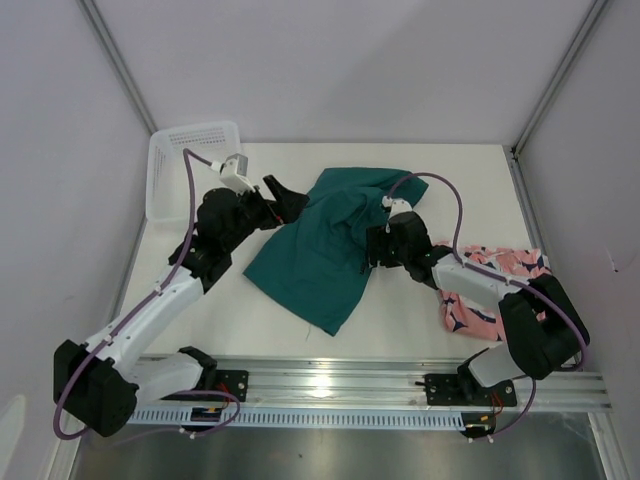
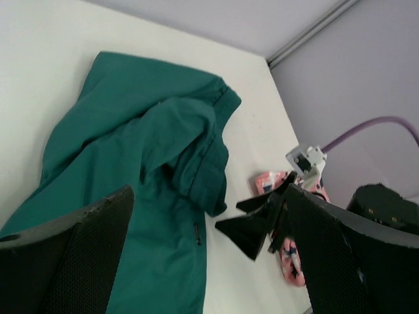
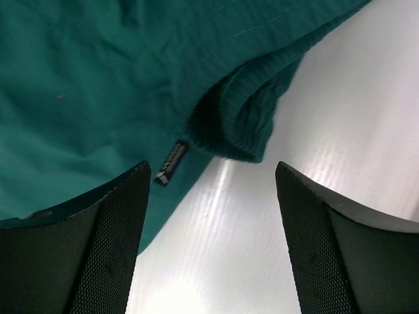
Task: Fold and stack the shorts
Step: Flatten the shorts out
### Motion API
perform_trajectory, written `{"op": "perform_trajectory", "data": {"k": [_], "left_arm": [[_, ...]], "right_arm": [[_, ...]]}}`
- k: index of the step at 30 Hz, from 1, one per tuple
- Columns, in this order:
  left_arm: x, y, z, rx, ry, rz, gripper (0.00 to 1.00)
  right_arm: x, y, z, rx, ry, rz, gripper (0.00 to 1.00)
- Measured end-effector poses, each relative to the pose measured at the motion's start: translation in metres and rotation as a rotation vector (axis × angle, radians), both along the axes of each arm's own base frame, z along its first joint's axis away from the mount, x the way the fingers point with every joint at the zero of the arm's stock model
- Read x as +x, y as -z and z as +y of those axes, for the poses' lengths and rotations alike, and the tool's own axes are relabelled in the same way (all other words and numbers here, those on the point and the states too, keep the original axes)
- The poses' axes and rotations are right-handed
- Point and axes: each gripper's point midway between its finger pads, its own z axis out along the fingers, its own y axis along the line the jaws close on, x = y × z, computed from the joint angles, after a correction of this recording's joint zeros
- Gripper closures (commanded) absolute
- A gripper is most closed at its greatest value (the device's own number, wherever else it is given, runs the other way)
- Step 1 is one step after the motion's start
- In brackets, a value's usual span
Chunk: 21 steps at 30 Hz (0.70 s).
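Right wrist view: right gripper [image 3: 211, 171] gapes empty over teal shorts [image 3: 78, 98]; left gripper [image 2: 209, 193] also released

White surface [image 1: 490, 175] carrying two pairs of shorts and a basket [image 1: 160, 190].
The teal shorts [image 1: 310, 255] lie spread and rumpled across the centre. The pink shorts [image 1: 515, 262], with a dark and white print, lie bunched at 3 o'clock, apart from them. The white mesh basket sits at the 10 o'clock corner.
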Motion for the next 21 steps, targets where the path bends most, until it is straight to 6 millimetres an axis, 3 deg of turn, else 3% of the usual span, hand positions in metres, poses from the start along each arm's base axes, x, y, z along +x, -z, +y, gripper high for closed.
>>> {"op": "perform_trajectory", "data": {"k": [5, 14, 18, 19, 21], "left_arm": [[-0.021, 0.01, 0.009, 0.022, 0.011, 0.019, 0.01], [-0.045, 0.03, 0.024, 0.057, 0.007, 0.046, 0.01], [-0.049, 0.05, 0.025, 0.085, 0.011, 0.088, 0.01], [-0.051, 0.055, 0.026, 0.091, 0.013, 0.1, 0.01], [-0.053, 0.062, 0.026, 0.1, 0.017, 0.118, 0.01]], "right_arm": [[0.01, 0.014, -0.006, -0.115, 0.02, -0.03, 0.26], [0.02, 0.034, 0.008, -0.274, 0.002, -0.061, 0.36], [0.03, 0.041, 0.011, -0.343, 0.02, -0.066, 0.48], [0.033, 0.042, 0.011, -0.355, 0.027, -0.068, 0.58], [0.039, 0.043, 0.01, -0.388, 0.048, -0.071, 0.63]]}}
